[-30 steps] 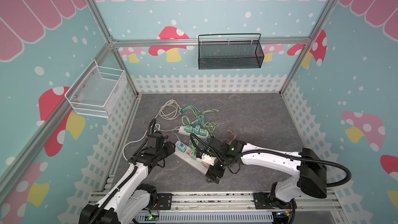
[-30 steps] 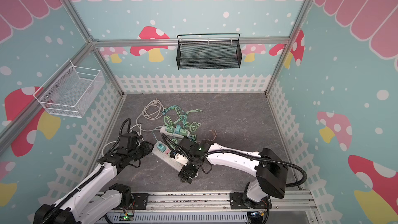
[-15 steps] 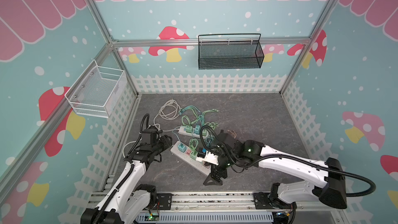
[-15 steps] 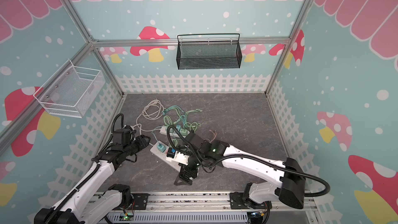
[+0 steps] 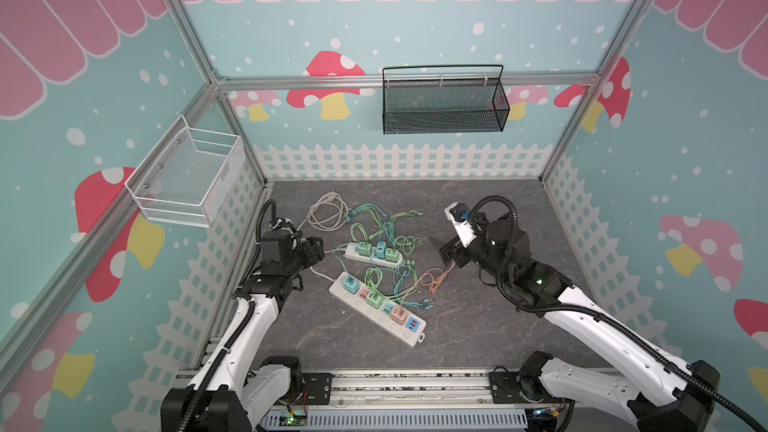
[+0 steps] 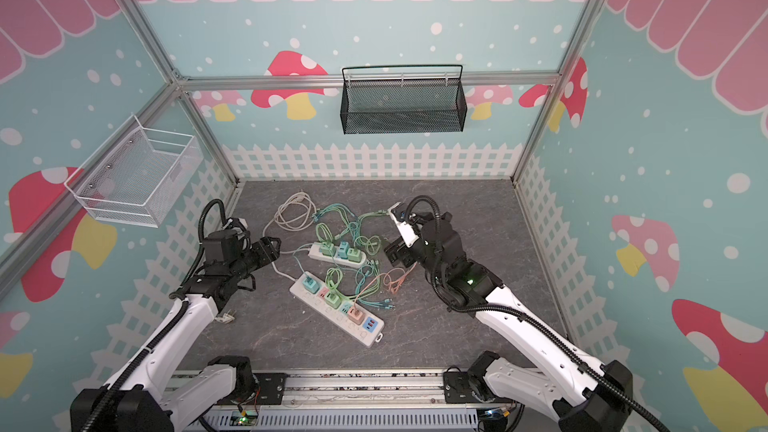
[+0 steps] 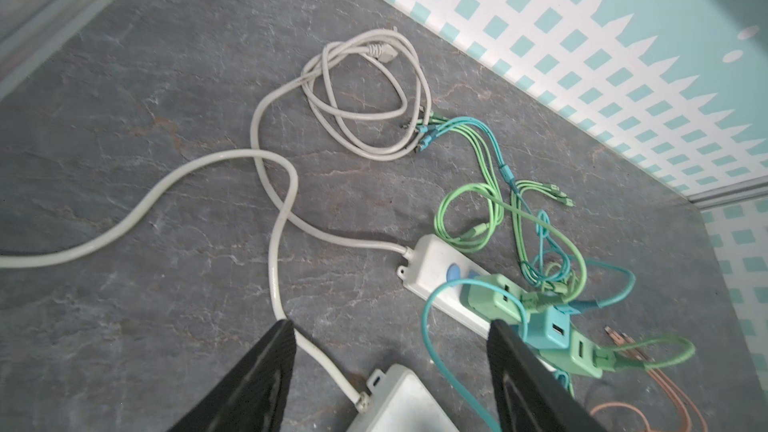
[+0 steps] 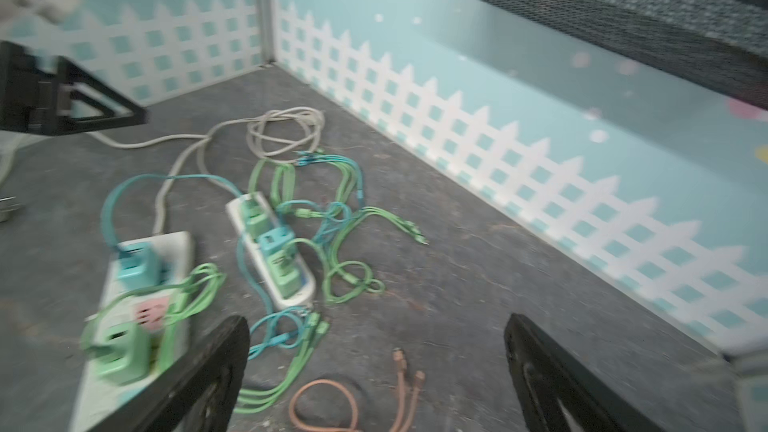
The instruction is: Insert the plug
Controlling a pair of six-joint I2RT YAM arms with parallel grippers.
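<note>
In both top views the long power strip (image 5: 409, 337) (image 6: 366, 337) lies slantwise in the lower centre of the frame, on the grey stone-patterned floor (image 5: 478, 326). Three small charger plugs sit in a row along it: teal, green, then a salmon charger plug (image 5: 398, 315); the pink, teal and, nearest the strip's lower-right end, blue sockets are empty. All three look seated in their sockets, though from this height I cannot be sure each is pushed fully home.

Just above it, at mid-frame, the short power strip (image 5: 348, 249) carries two green plugs with a teal one between them. Green and teal USB cables (image 5: 386, 230) tangle over and between the two strips. An orange cable (image 5: 434, 280) lies just to their right, and a coiled white cord (image 5: 328, 211) sits toward the upper left of the floor.

The left gripper (image 5: 316, 249) (image 7: 390, 326) hangs just left of the short strip, apart from it. The left wrist view shows its jaws spread wide with nothing between them. The right gripper (image 5: 446, 253) (image 8: 376, 324) is right of centre, clear of both strips. The right wrist view is blurred but shows its fingers far apart and empty.
</note>
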